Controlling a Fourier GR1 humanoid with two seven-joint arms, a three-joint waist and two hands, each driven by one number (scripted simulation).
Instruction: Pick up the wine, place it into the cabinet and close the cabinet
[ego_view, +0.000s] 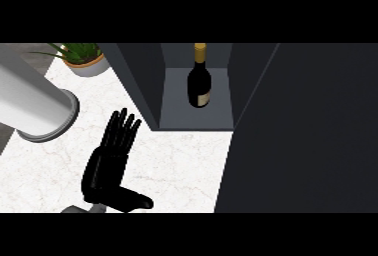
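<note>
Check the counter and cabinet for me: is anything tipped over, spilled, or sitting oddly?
Nothing stands out. The wine bottle stands upright inside the cabinet, apart from its walls. The cabinet door is open. The left hand rests open over the counter, holding nothing. The potted plant is upright; no spills show.

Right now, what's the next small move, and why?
Probably swing the cabinet door shut. The wine bottle already stands inside the cabinet, and the door is open. The left hand rests open on the counter; the right hand isn't visible.
</note>
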